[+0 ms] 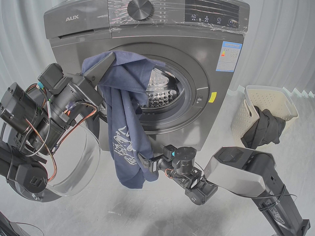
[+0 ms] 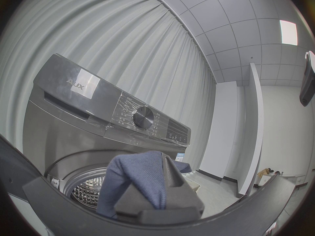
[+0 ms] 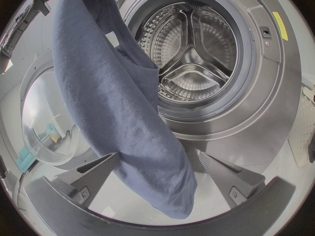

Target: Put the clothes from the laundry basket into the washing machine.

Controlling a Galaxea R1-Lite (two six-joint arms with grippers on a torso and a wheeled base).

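Observation:
A navy blue T-shirt (image 1: pixel 126 122) hangs in front of the open washing machine (image 1: pixel 144 23), its top at the upper left rim of the drum opening (image 1: pixel 162 90). My left gripper (image 1: pixel 102 67) is shut on the shirt's top, and the cloth drapes over its fingers (image 2: pixel 170 184). My right gripper (image 1: pixel 143 160) sits low beside the shirt's bottom hem, open. In the right wrist view the shirt (image 3: pixel 115 108) hangs down between the two spread fingers (image 3: pixel 98 169), in front of the bare steel drum (image 3: pixel 193 59).
The round glass door (image 1: pixel 77 167) is swung open to the left, behind my left arm. A cream laundry basket (image 1: pixel 272 104) stands on the floor right of the machine, with a black garment (image 1: pixel 264 130) draped over its front rim.

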